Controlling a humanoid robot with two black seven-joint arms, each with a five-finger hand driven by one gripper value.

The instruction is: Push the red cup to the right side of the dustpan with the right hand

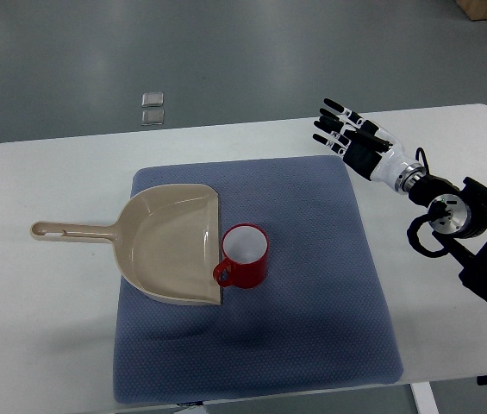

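A red cup [245, 257] with a white inside stands upright on the blue mat [329, 285], its handle toward the near left. It touches the right-hand open edge of a beige dustpan [170, 241], whose handle points left. My right hand [346, 131] hovers above the far right corner of the mat, well away from the cup, fingers spread and holding nothing. Its arm comes in from the right edge. The left arm is not in the picture.
The mat lies on a white table [45, 328]. Two small grey squares [152, 108] lie on the floor beyond the table's far edge. Bare mat stretches to the right of the cup and in front of it.
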